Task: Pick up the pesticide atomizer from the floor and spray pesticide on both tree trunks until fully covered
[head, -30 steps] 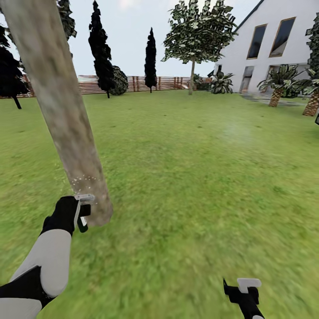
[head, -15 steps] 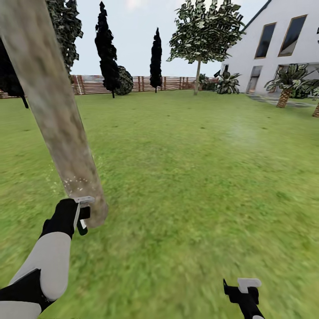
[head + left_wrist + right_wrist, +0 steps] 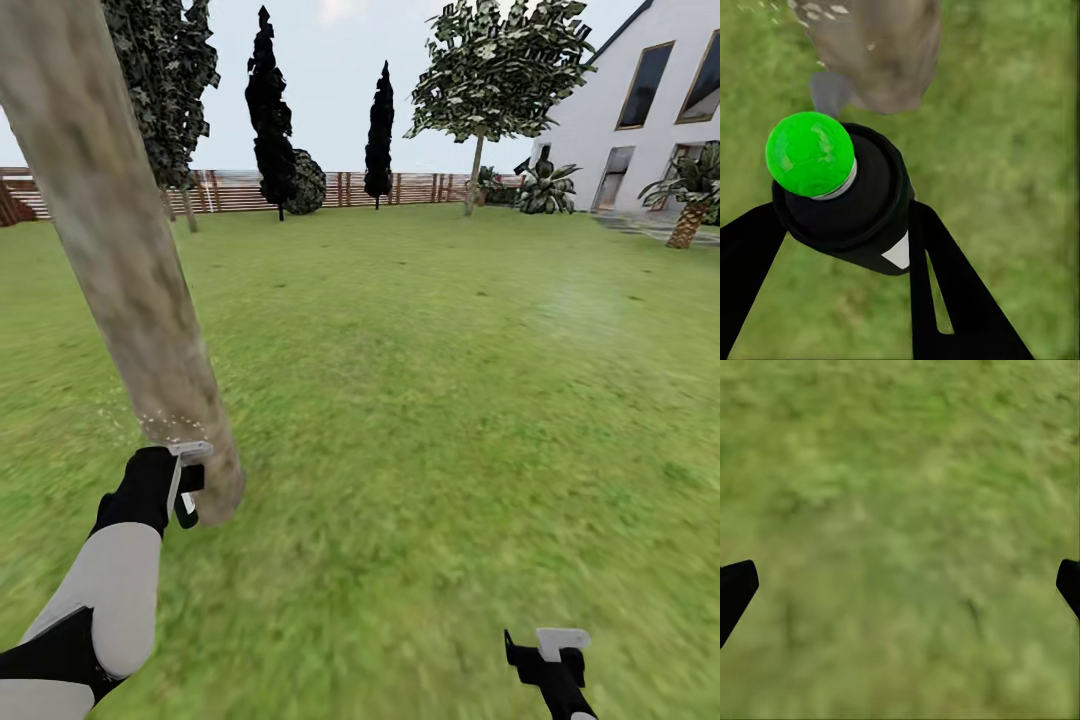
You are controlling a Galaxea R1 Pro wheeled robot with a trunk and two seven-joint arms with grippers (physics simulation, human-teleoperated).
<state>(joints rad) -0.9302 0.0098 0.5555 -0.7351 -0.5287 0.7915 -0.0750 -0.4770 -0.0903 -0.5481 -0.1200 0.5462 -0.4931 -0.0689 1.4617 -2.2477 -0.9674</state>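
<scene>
I've got the left gripper (image 3: 183, 487) clamped on the pesticide atomizer (image 3: 844, 199), low down at the foot of the near tree trunk (image 3: 130, 270). In the left wrist view the bottle sits squeezed between the two black fingers (image 3: 945, 292), a dark rounded body with a small white patch on its side and a bright green ball on top. Just past it I see the flared base of the trunk meeting the grass.

From the head view the atomizer (image 3: 186, 498) is only a small dark shape at the gripper, right against the trunk's base. Tiny white specks of pesticide (image 3: 165, 422) dot the bark just above my gripper, and a few more show at the trunk in the left wrist view (image 3: 814, 10). The trunk leans across the left of the head view, mottled grey-brown.

My right gripper (image 3: 553, 655) hangs low over the floor (image 3: 450, 420), well apart from the trunk, with its fingertips (image 3: 736, 589) spread wide and nothing between them, just blurry green grass below.

Far across the lawn stands the second tree (image 3: 500, 85) near the white house (image 3: 650, 110), with the wooden fence (image 3: 300, 190) running behind, and a palm (image 3: 690, 195) by the house.
</scene>
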